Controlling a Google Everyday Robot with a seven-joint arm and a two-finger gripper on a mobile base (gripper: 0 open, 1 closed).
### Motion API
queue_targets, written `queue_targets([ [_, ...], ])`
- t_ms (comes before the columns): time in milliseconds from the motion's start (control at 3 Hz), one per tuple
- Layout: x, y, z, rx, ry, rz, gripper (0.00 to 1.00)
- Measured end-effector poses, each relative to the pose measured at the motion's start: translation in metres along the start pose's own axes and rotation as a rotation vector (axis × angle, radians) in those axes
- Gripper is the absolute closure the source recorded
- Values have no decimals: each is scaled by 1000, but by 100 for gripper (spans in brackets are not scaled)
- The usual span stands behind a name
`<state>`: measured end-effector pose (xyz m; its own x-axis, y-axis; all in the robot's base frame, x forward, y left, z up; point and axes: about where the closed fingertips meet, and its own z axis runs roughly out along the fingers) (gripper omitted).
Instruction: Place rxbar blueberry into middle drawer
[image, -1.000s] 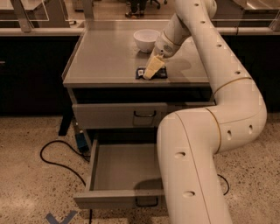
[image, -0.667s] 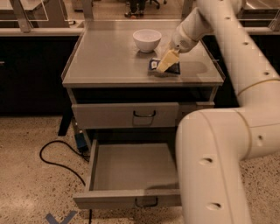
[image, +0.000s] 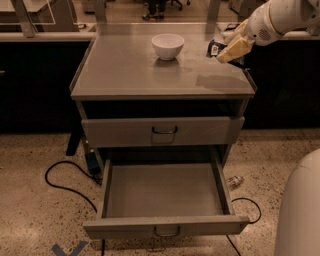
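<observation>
The rxbar blueberry (image: 215, 48) is held up in the air to the right of the white bowl (image: 167, 45), at about bowl height and well apart from it. It's pinched in the gripper (image: 231, 49), which is closed narrow around the bar's middle, so both the dark left end with its white label marks and the right end can be seen.

Handling-wise, the bar is probably light and a bit bendy, and the wrapper looks slick. A firm pinch across the flat faces is likely best, since an end grip could let it droop or slide out.

Compared with a second ago, the bar has been lifted off the cabinet top (image: 140, 75), where it lay just right of the bowl, and carried further right. The arm's bulk is also gone from in front of the middle drawer (image: 165, 192), which is pulled out well below the bowl with nothing seen in it. The bar hasn't been brought down to it yet.
</observation>
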<state>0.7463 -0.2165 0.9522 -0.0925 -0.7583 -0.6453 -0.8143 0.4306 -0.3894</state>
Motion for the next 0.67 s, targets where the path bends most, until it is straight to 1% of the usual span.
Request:
queue_targets([
  [333,1,7,0,-10,1,-11,100],
  [667,-4,12,-51,78,-23,-75,100],
])
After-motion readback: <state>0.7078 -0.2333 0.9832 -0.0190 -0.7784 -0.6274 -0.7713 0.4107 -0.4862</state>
